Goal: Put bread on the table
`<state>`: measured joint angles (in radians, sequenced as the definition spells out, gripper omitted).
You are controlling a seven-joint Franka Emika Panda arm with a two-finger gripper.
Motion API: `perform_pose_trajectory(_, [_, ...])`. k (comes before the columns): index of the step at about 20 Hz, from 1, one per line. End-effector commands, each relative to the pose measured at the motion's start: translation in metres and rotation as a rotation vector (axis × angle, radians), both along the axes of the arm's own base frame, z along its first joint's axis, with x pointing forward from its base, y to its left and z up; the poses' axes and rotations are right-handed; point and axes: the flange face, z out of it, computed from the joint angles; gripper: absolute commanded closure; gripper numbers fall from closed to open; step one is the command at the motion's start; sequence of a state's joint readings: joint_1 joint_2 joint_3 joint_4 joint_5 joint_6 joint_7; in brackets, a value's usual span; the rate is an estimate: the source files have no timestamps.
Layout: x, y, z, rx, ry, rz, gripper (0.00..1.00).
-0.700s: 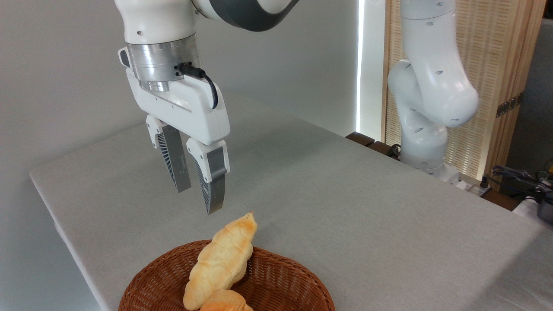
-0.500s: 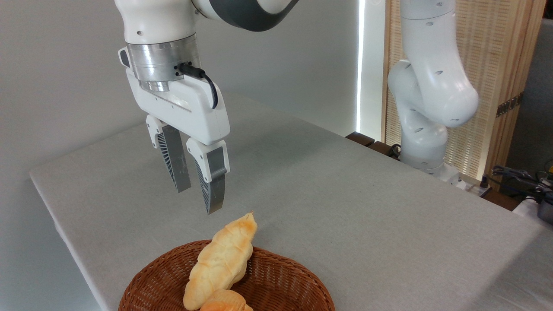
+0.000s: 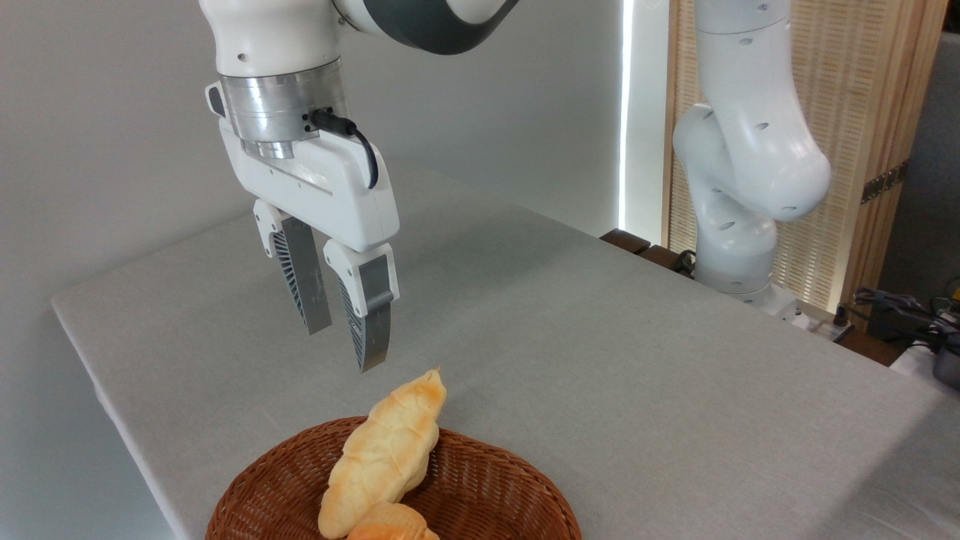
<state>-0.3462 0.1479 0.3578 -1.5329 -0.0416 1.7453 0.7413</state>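
The bread (image 3: 390, 523), a small knobbly orange-brown bun, lies in the wicker basket (image 3: 495, 487) at the bottom edge of the picture, partly cut off by the frame and partly in front of a long pale loaf. My gripper (image 3: 346, 346) hangs in the air above the table (image 3: 600, 360), up and to the left of the basket. Its two ribbed grey fingers (image 3: 371, 330) point down with a wide gap between them and hold nothing.
A long pale-golden braided loaf (image 3: 390, 450) leans across the basket, its tip jutting over the rim just below my fingertips. The arm's white base (image 3: 739, 202) stands at the table's far right edge. Cables (image 3: 900, 307) lie off the table on the right.
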Motion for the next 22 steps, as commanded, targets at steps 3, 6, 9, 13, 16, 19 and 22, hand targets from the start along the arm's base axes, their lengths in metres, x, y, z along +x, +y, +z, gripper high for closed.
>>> perform_pose_trajectory(3, [-0.0030, 0.0013, 0.0029, -0.005, 0.011, 0.000, 0.00])
perform_pose_trajectory(6, [-0.0029, 0.0013, 0.0036, -0.004, 0.010, -0.002, 0.00])
perform_pose_trajectory(9, [-0.0030, 0.0013, 0.0029, -0.004, 0.011, -0.002, 0.00])
perform_pose_trajectory(13, [-0.0029, 0.0014, 0.0036, -0.003, 0.010, -0.002, 0.00])
perform_pose_trajectory(16, [-0.0029, 0.0040, 0.0037, -0.004, 0.009, 0.001, 0.00])
perform_pose_trajectory(19, [-0.0030, 0.0030, 0.0029, -0.006, 0.011, 0.006, 0.00])
perform_pose_trajectory(22, [-0.0029, 0.0041, 0.0030, -0.022, 0.010, 0.007, 0.00])
